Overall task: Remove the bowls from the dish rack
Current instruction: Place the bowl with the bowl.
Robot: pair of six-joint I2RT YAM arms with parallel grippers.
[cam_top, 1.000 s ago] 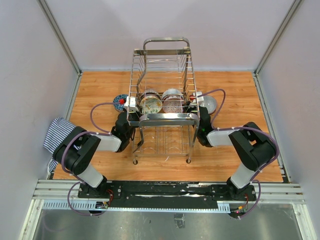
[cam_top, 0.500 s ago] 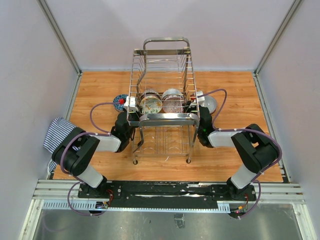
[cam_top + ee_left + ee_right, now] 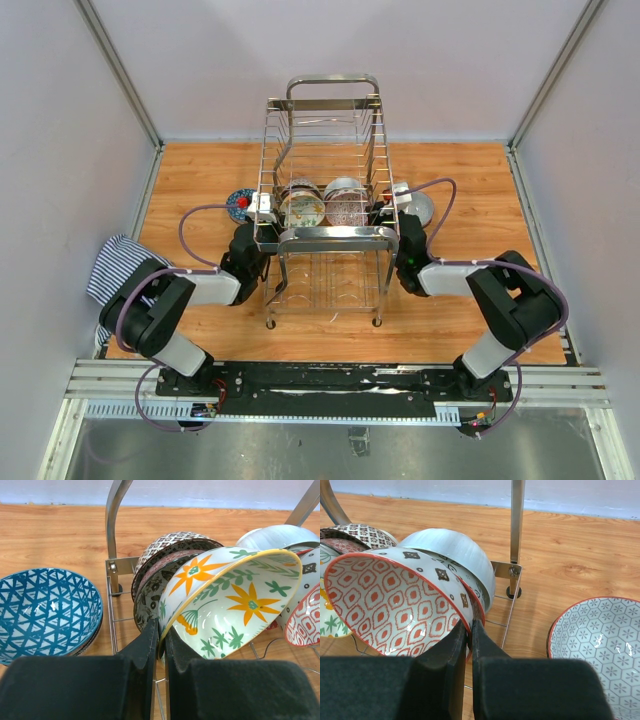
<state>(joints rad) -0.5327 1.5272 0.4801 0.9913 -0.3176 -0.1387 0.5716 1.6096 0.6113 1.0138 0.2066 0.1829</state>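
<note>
Both rims pinched: left claw point(image 3: 161, 630) on floral bowl point(image 3: 235, 602), right claw point(image 3: 469, 627) on red-diamond bowl point(image 3: 395, 600); each bowl lies inboard, inside dish rack point(image 3: 330, 236).

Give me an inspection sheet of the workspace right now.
Surface: wooden table.
Job's things: dish rack mid-table, several bowls standing in it; blue bowl on the table to its left, hexagon-patterned bowl to its right.
Clutter: striped cloth at the table's left edge.
Grippers: left gripper shut on the floral bowl rim; right gripper shut on the red-patterned bowl rim.
Cables: purple cable looping off each wrist.
Surroundings: pale walls; metal rail at the near edge.
</note>
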